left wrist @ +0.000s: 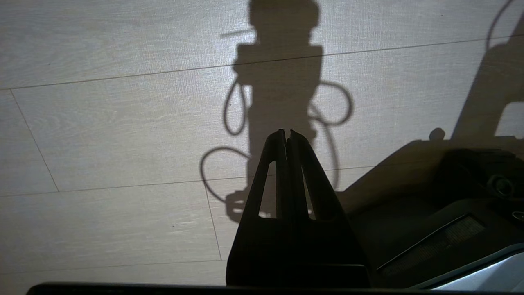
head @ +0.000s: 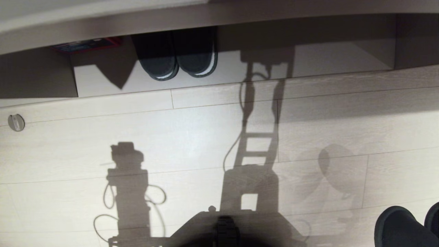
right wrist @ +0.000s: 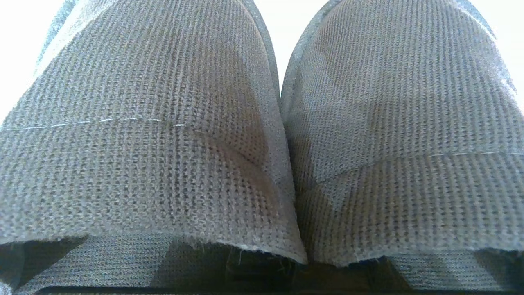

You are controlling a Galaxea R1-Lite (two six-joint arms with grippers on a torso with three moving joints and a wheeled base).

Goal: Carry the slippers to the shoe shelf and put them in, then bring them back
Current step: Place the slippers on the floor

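Slippers [head: 404,226] cut by frame corner; dark pair [head: 178,55] half-hidden under shelf [head: 308,58].

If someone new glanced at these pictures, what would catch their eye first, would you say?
Most striking is the pair of grey knit slippers filling the right wrist view, pressed side by side right at the shut right pincer. In the head view, a darker pair sits in the shoe shelf ahead, and long robot shadows stretch across the pale floor.

Grey-blue knit slippers [right wrist: 163,143]; pale floor [head: 192,137]
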